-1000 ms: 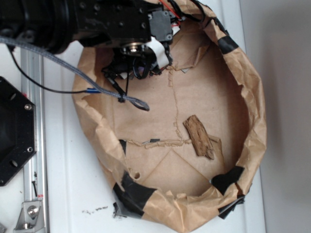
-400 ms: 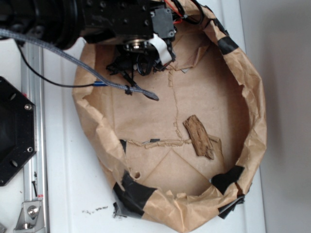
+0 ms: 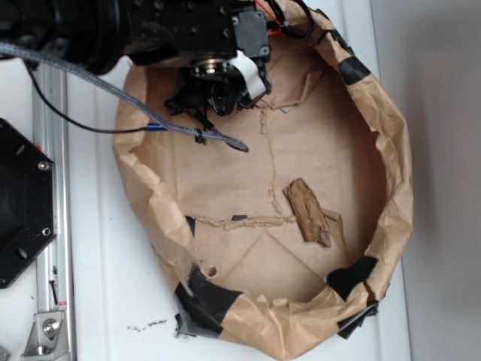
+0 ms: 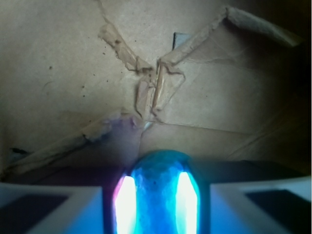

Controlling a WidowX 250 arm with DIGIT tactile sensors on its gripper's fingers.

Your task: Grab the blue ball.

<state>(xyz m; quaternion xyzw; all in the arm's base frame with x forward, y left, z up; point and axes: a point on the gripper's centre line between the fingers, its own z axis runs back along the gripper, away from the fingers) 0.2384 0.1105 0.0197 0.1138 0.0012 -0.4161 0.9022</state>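
A white table carries a wide, shallow basin of crumpled brown paper, its rim patched with strips of black tape. A metal rail and a black plate lie on the table at the left edge. The black robot arm reaches in from the top left, over the upper part of the basin, with a grey braided cable trailing across the rim. Inside the basin, lower and to the right, well apart from the arm, lies a brown piece of wood.

The hand shows best in the wrist view: its two pale fingers stand on either side of the blue ball, which sits between them right at the bottom of the picture, lit up with a bright glare on both flanks. In the exterior view the ball is hidden under the arm. The fingers look closed in against the ball, so the hand appears clamped on it, though the glare blurs the exact contact.

My judgement is that the grab is largely done: the ball is caught between the fingers near the basin's upper edge. Whether it is clear of the paper floor cannot be told. What seems left is to raise it and show the grip holds.
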